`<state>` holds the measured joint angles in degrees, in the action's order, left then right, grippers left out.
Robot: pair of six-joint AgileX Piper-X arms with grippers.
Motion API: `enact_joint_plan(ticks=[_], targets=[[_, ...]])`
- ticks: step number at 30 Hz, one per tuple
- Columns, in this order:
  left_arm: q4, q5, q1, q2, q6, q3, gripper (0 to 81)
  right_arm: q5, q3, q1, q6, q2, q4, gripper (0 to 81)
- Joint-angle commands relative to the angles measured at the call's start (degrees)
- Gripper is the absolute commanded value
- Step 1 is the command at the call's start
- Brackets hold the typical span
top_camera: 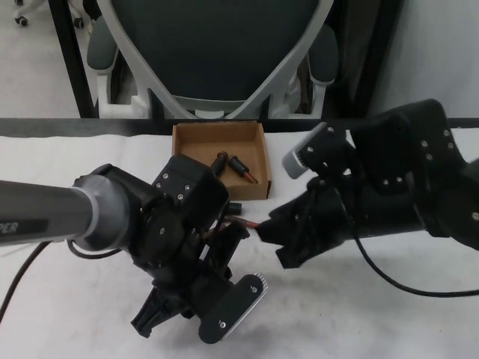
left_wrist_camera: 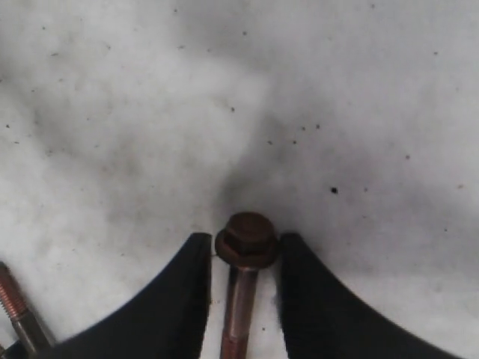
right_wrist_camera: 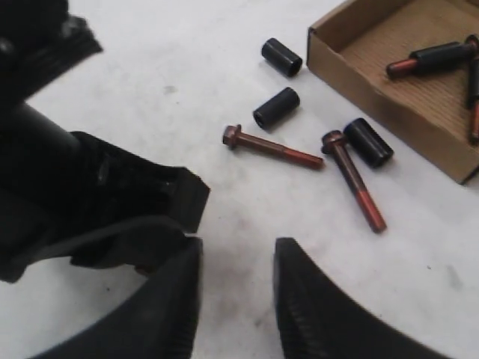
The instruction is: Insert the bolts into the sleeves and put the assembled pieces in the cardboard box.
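My left gripper (left_wrist_camera: 243, 243) is open around a copper-coloured bolt (left_wrist_camera: 245, 239), whose flanged head sits between the two fingertips just above the white bench. My right gripper (right_wrist_camera: 238, 250) stands open with nothing between its fingers. It is close to the left arm's black wrist (right_wrist_camera: 90, 202). Two loose bolts (right_wrist_camera: 273, 147) (right_wrist_camera: 353, 179) and three black sleeves (right_wrist_camera: 281, 57) (right_wrist_camera: 276, 108) (right_wrist_camera: 368, 142) lie beside the cardboard box (right_wrist_camera: 404, 127). In the high view the box (top_camera: 179, 153) holds assembled pieces (top_camera: 239, 166), and both grippers (top_camera: 238, 228) (top_camera: 273, 239) meet in front of it.
Another bolt's threaded end (left_wrist_camera: 15, 307) lies near the left gripper. An office chair (top_camera: 217, 45) stands beyond the bench's far edge. Cables trail from both arms across the white cloth (top_camera: 60, 314).
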<state>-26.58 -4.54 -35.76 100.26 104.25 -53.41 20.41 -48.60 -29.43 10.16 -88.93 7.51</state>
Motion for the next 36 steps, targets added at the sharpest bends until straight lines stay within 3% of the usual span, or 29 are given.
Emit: enact_joint_plan(ticks=[1, 20, 24, 28, 36], targets=[[1.24, 0.76, -0.16, 0.52, -1.03, -0.26, 29.3, -1.46, 0.11, 0.77, 0.49, 0.9, -0.96, 31.6], [1.03, 1.48, 2.21, 0.52, -1.01, -0.26, 28.9, -2.6, 0.09, 3.06, 0.49, 0.9, 0.71, 31.6], [0.11, -0.16, 2.21, 0.52, -1.17, -0.26, 19.2, -3.27, 0.09, 3.06, 0.49, 0.9, 0.7, 31.6], [-0.06, -1.13, 1.87, 0.52, -4.12, -0.15, 0.4, -3.68, 0.09, 3.06, 0.49, 0.9, 0.7, 31.6], [0.15, -2.74, 1.81, -0.45, -16.68, -0.15, 0.8, -3.68, 0.09, 3.06, 0.49, 0.9, 0.7, 31.6]])
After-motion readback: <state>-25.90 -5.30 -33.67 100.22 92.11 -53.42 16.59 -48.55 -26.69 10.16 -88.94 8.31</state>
